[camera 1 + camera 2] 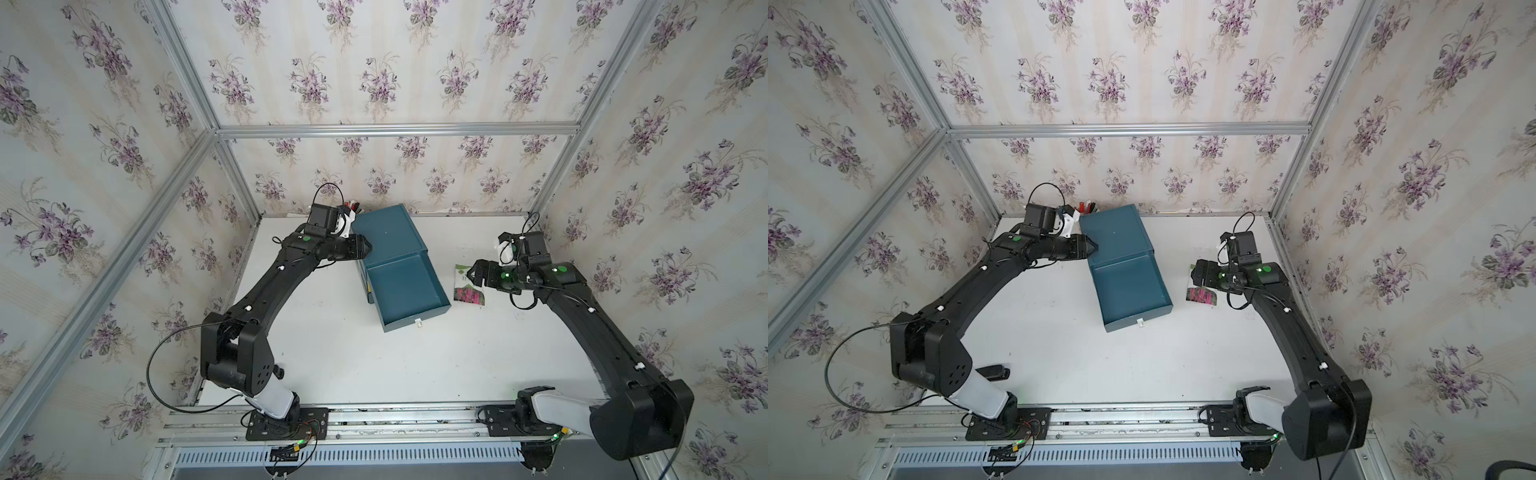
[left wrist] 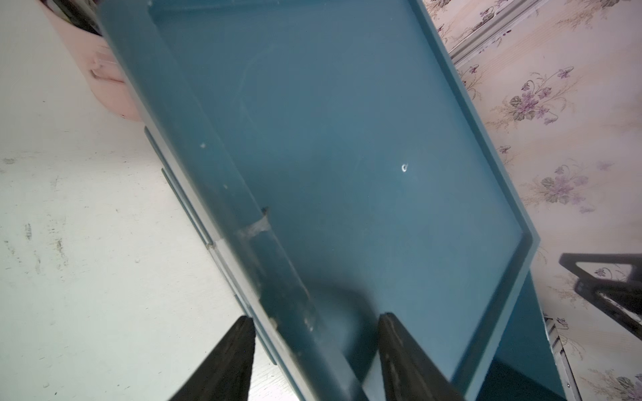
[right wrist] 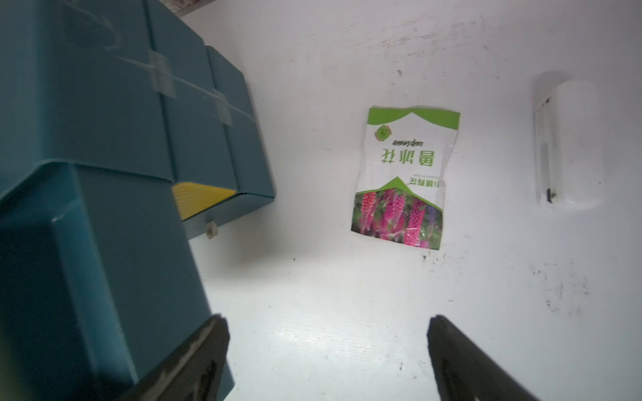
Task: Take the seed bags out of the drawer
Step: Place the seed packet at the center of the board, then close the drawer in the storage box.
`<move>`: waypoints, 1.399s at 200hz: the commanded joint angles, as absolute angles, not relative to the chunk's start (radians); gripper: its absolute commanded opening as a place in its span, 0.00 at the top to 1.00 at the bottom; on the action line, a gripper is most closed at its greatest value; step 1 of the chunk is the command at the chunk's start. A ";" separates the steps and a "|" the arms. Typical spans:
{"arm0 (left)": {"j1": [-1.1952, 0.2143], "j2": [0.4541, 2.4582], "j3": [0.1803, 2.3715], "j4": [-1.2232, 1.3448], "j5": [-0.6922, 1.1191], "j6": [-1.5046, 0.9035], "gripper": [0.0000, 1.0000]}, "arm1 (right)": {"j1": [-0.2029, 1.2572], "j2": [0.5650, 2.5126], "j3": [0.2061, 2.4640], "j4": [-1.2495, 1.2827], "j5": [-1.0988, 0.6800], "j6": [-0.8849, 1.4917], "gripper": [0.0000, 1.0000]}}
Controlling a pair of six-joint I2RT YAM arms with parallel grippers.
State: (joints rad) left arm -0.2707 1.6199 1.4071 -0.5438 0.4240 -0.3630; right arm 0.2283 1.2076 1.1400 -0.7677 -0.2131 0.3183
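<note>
Right tool [image 3: 326,323]: jaws apart, nothing held, above the table [image 3: 347,295]. One seed bag [image 3: 399,177] lies flat on the table, just ahead of its fingertips and beside the open drawer [image 1: 405,286]. Left tool [image 2: 316,323]: clamped on the blue cabinet [image 2: 347,139] rim.

Left fingers [image 2: 225,364] clamped, right fingers [image 3: 462,357] spread
</note>
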 commanded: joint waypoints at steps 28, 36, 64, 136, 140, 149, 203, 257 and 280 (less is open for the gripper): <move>-0.272 1.629 1.372 -0.776 0.349 -0.347 0.41 | 0.434 1.103 1.200 -0.868 -0.185 0.453 0.07; -0.271 1.629 1.371 -0.775 0.350 -0.348 0.42 | 0.467 1.092 1.209 -0.878 -0.175 0.473 0.07; -0.270 1.632 1.374 -0.776 0.353 -0.348 0.42 | 0.600 1.046 1.235 -0.891 -0.152 0.540 0.08; -0.271 1.629 1.371 -0.776 0.353 -0.347 0.42 | 0.918 1.028 1.153 -0.812 0.003 0.663 0.10; -0.270 1.627 1.371 -0.778 0.353 -0.347 0.42 | 0.938 1.032 1.150 -0.805 0.015 0.667 0.10; -0.271 1.626 1.371 -0.779 0.353 -0.342 0.42 | 0.974 1.042 1.141 -0.794 0.043 0.672 0.10; -0.271 1.621 1.368 -0.784 0.350 -0.337 0.42 | 1.115 1.084 1.049 -0.681 0.209 0.677 0.17; -0.271 1.624 1.377 -0.787 0.345 -0.340 0.42 | 1.148 1.143 0.991 -0.566 0.270 0.637 0.26; -0.271 1.627 1.380 -0.790 0.344 -0.339 0.42 | 1.151 1.153 0.952 -0.504 0.292 0.629 0.27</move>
